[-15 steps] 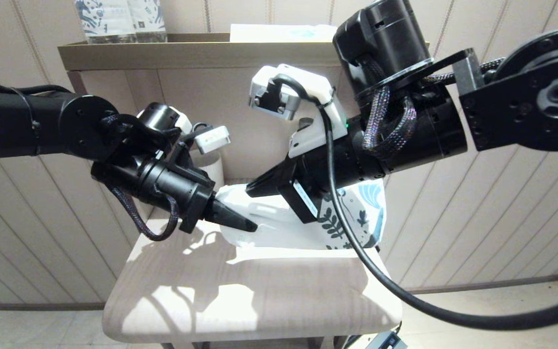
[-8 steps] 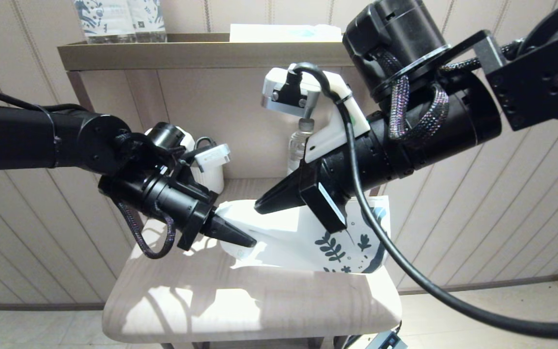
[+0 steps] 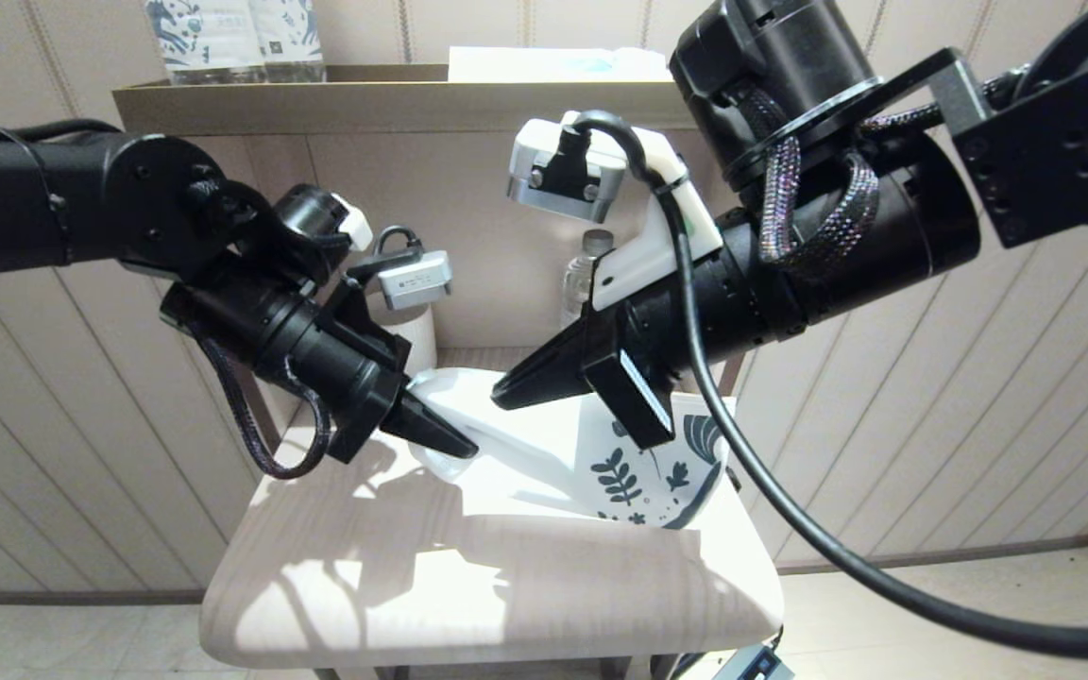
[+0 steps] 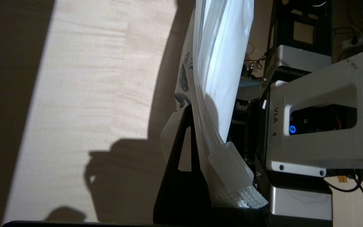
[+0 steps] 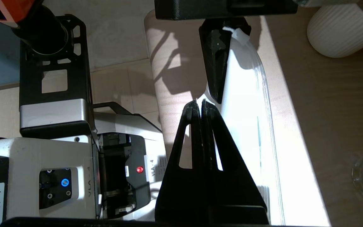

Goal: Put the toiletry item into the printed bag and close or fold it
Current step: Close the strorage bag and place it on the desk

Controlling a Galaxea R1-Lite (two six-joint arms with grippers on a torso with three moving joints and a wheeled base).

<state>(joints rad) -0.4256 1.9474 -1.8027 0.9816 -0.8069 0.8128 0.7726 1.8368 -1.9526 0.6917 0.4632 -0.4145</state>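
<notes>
The printed bag (image 3: 544, 453) is held up over the pale table (image 3: 365, 586), its leaf-printed end (image 3: 648, 472) hanging lowest at the right. My left gripper (image 3: 445, 436) is shut on the bag's plain left end. In the left wrist view the bag (image 4: 222, 63) hangs along one dark finger (image 4: 181, 183), with a translucent tab (image 4: 230, 170) at the pinched corner. My right gripper (image 3: 511, 390) is shut above the bag's middle. A thin white edge of the bag (image 5: 244, 126) shows between its fingertips (image 5: 194, 108). I cannot make out the toothbrush as a separate thing.
A white ribbed cup (image 3: 415, 332) and a clear bottle (image 3: 582, 274) stand at the back of the table. The shelf (image 3: 317, 99) above carries blue-patterned bottles (image 3: 232, 38) and a flat white and light blue packet (image 3: 553, 64).
The bag's printed end has swung down and leftward towards the table. My left gripper has drawn back to the left with its end. The right arm's wrist has stayed at about the same height.
</notes>
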